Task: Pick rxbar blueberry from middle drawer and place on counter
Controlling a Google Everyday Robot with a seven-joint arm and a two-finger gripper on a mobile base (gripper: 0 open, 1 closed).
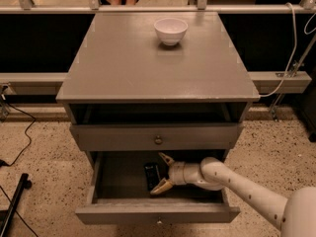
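Speckled floor [39,147]. Wide shallow grey middle drawer [158,214] pulled out for access. Pale two-finger tool [157,174] inside, spread wide, holding nothing, straddling small flat dark-wrapped rxbar blueberry [150,177]. Flat grey tabletop [148,68] above awaits bar; white bowl [171,30] far back.

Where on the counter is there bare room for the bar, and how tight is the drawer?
The counter is bare from its front edge back to the white bowl near the rear. In the middle drawer, the left floor is free; the gripper, fingers open, crowds the rxbar blueberry at centre.
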